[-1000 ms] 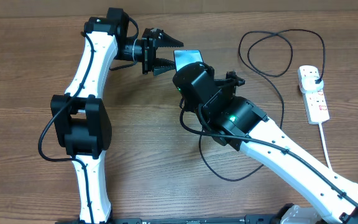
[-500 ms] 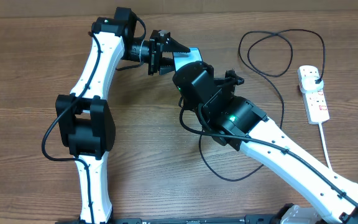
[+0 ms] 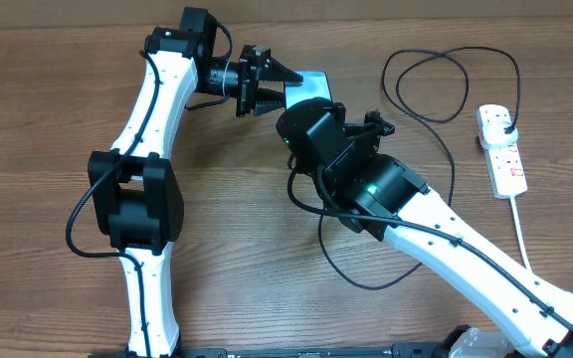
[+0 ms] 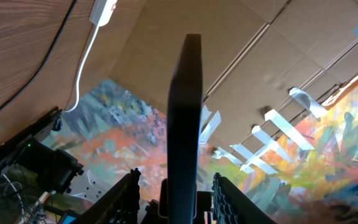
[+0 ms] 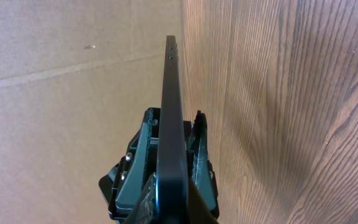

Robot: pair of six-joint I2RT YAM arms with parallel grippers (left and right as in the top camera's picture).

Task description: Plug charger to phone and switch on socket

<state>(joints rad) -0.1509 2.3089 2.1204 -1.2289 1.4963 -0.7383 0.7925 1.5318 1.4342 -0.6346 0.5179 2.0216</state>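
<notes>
The phone (image 3: 308,86), light blue screen, is held up off the table at the back centre. My right gripper (image 3: 312,107) is shut on it; in the right wrist view the phone (image 5: 169,93) stands edge-on, clamped between the jaws (image 5: 169,155). My left gripper (image 3: 270,84) is open and straddles the phone's left end; in the left wrist view the phone's dark edge (image 4: 185,112) sits between the fingers (image 4: 176,190) with gaps on both sides. The charger (image 3: 453,82) lies looped at the back right, its white plug in the socket (image 3: 502,151). Its connector tip is hidden.
The socket's white cord (image 3: 520,224) runs toward the front right edge. A black cable (image 3: 351,273) loops on the table under my right arm. The left wrist view shows the socket's end (image 4: 102,11) and cardboard walls beyond the table.
My left gripper moved a little right, at the phone's left end. The phone, in my right gripper, shifted slightly back.
</notes>
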